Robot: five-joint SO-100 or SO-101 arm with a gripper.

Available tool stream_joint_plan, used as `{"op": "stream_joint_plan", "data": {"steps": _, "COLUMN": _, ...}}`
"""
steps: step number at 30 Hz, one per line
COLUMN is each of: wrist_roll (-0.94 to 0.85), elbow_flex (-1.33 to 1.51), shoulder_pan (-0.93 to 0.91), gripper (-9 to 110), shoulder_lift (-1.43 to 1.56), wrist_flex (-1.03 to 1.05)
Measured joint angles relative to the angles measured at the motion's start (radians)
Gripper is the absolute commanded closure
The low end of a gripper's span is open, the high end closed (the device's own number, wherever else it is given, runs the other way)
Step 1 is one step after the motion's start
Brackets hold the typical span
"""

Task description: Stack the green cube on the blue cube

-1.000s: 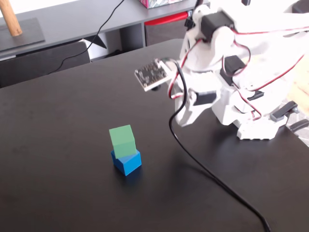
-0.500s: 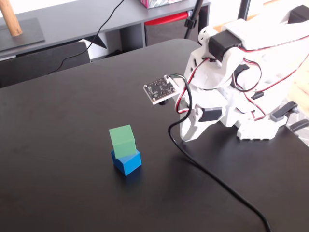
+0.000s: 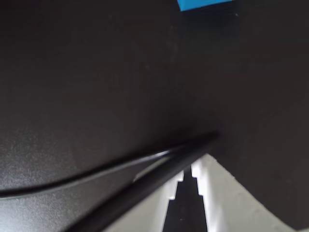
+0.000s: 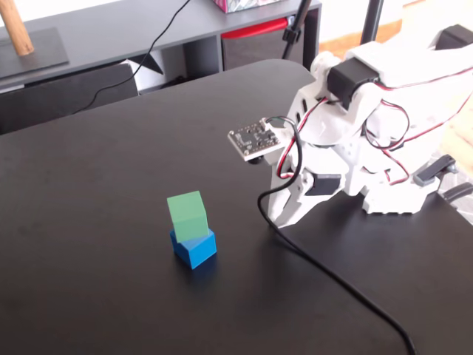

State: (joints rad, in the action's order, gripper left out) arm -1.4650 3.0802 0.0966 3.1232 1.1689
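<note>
The jaws (image 4: pixel 284 214) hang low over the worktop (image 4: pixel 89 192), well apart from the stack and holding nothing. They are closed: the fixed view shows only their white outer shell, and the wrist view shows white finger parts (image 3: pixel 200 186) with a dark notch between them. A black cable (image 4: pixel 332 281) trails from the arm (image 4: pixel 369 118) across the worktop toward the near edge.

The green cube (image 4: pixel 187 215) sits on the blue cube (image 4: pixel 195 248), twisted relative to it and overhanging slightly. In the wrist view only a corner of the blue cube (image 3: pixel 203 4) shows at the top edge.

The stacking appears done; the step in hand is judged to be the retreat. To do it well:
- Move the arm away from the stack, not across it.
- Keep the cable clear of the cubes.
- Avoid jolting the worktop, since the skewed upper cube looks easy to dislodge.
</note>
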Motion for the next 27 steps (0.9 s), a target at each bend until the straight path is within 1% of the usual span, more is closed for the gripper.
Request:
{"op": "stream_joint_plan", "data": {"steps": 3, "wrist_roll": 0.003, "elbow_flex": 0.0, "shoulder_pan": 0.015, "gripper": 101, "shoulder_lift": 0.029, "wrist_flex": -0.006}}
{"op": "stream_joint_plan", "data": {"steps": 6, "wrist_roll": 0.002, "elbow_flex": 0.0, "shoulder_pan": 0.037, "gripper": 101, "shoulder_lift": 0.1, "wrist_flex": 0.031}}
{"op": "stream_joint_plan", "data": {"steps": 14, "wrist_roll": -0.137, "elbow_flex": 0.0, "shoulder_pan": 0.02, "gripper": 101, "shoulder_lift": 0.164, "wrist_flex": 0.175}}
{"op": "stream_joint_plan", "data": {"steps": 19, "wrist_roll": -0.14, "elbow_flex": 0.0, "shoulder_pan": 0.018, "gripper": 100, "shoulder_lift": 0.164, "wrist_flex": 0.192}}
{"op": "stream_joint_plan", "data": {"steps": 21, "wrist_roll": -0.115, "elbow_flex": 0.0, "shoulder_pan": 0.018, "gripper": 100, "shoulder_lift": 0.164, "wrist_flex": 0.193}}
{"op": "stream_joint_plan", "data": {"steps": 27, "wrist_roll": 0.032, "elbow_flex": 0.002, "shoulder_pan": 0.018, "gripper": 98, "shoulder_lift": 0.166, "wrist_flex": 0.198}}
